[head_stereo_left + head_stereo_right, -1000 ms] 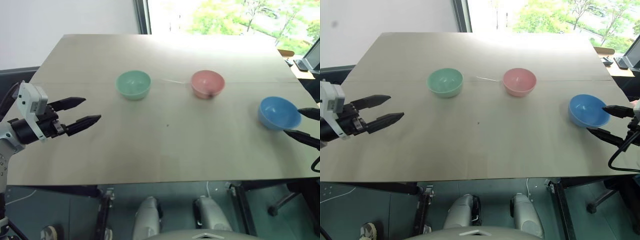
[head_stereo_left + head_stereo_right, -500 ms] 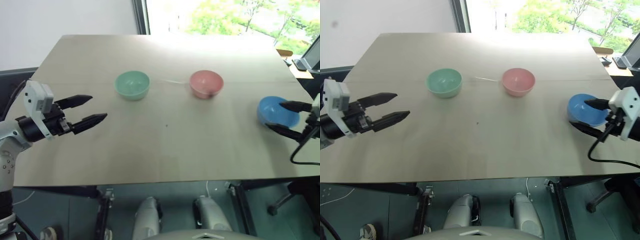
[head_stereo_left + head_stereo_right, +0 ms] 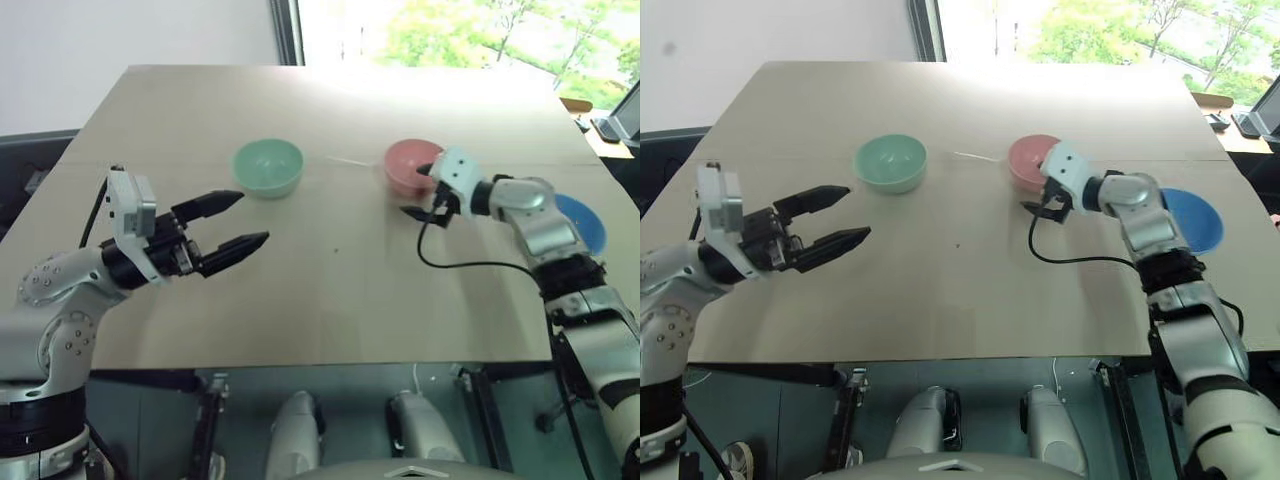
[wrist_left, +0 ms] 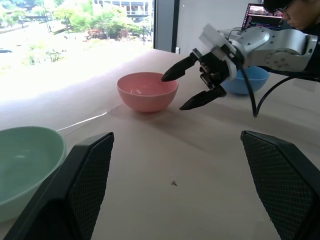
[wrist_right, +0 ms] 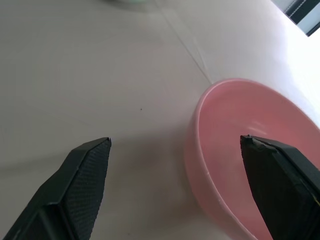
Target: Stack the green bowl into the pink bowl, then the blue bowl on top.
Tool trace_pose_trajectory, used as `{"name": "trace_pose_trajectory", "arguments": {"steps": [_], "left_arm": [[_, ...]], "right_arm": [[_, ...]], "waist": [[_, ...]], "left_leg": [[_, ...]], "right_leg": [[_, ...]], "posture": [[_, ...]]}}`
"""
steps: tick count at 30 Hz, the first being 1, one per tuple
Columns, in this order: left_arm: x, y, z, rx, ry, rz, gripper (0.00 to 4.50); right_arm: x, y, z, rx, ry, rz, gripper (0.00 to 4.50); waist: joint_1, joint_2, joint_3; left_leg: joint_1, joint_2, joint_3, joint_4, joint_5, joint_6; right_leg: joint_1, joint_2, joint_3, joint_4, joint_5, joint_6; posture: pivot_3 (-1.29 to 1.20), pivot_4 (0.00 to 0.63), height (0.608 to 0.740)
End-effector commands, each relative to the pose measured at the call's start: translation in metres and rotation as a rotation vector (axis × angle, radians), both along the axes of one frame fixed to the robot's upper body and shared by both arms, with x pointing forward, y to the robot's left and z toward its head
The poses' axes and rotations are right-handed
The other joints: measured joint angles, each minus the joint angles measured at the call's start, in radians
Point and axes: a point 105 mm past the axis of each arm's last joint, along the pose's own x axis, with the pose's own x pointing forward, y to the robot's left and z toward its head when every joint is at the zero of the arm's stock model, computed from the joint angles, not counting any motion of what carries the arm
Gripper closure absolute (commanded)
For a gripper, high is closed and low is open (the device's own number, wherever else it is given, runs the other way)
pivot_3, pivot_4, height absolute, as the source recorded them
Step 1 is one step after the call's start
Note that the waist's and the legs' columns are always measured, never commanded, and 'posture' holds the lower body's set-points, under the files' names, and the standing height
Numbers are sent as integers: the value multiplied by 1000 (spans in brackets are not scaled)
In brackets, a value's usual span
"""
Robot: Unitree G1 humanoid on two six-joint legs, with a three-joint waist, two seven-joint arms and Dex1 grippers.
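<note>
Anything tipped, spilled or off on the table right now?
Nothing stands out. The mint-green plastic bowl, salmon-pink plastic bowl and sky-blue plastic bowl all sit upright and separate on the tan tabletop, none stacked yet. The right end effector is open, straddling the pink bowl's rim; the left end effector is open and empty.

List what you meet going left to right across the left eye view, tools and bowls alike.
left tool → green bowl → pink bowl → blue bowl. The right tool is left out: it overlaps the pink bowl.
</note>
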Motion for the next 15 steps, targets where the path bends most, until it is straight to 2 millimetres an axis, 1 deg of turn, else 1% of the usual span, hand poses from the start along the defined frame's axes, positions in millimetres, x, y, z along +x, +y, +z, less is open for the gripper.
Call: {"name": "trace_pose_trajectory", "arguments": {"steps": [1,4,5,6,9,10,12,13,15], "left_arm": [[-12,-4,9,-6,-65,28,181],[-18,-5,5,-10,-63,47,181],[-19,-5,5,-12,-63,51,181],[-19,-6,5,-13,-65,55,181],[-20,-6,7,-12,-73,70,181],[-20,-6,7,-12,-76,77,181],[-21,-6,8,-12,-78,84,181],[-21,-6,8,-13,-78,86,181],[-22,-6,8,-12,-78,88,181]], "right_arm": [[9,5,12,11,-55,12,130],[13,10,7,-12,-55,20,885],[14,11,5,-19,-49,25,1266],[15,13,3,-28,-47,24,1800],[17,16,-1,-50,-47,30,3055],[17,18,-1,-50,-47,34,3369],[17,20,-1,-48,-49,39,4235],[17,21,0,-49,-55,42,4416],[17,22,3,-49,-70,52,4416]], "waist": [[-4,0,0],[-6,0,0],[-8,0,0],[-8,0,0],[-8,0,0],[-8,0,0],[-8,0,0],[-8,0,0],[-8,0,0]], "left_leg": [[0,0,0,0,0,0],[1,0,-1,1,0,0],[1,0,-1,2,0,0],[2,0,-1,2,0,0],[3,0,-2,3,0,0],[3,0,-2,3,0,0],[3,0,-2,3,0,0],[2,0,-2,3,0,0],[2,0,-2,3,0,0]], "right_leg": [[0,0,0,0,0,0],[0,0,0,4,0,0],[0,0,0,5,0,0],[0,0,0,6,0,0],[1,0,-1,7,0,0],[1,0,-1,8,0,0],[1,0,-1,8,0,0],[1,0,-1,7,0,0],[1,0,-1,7,0,0]], "posture": [[0,150,740],[0,150,740],[0,150,740],[0,150,740],[0,150,740],[0,150,740],[0,150,740],[0,150,740],[0,150,740]]}}
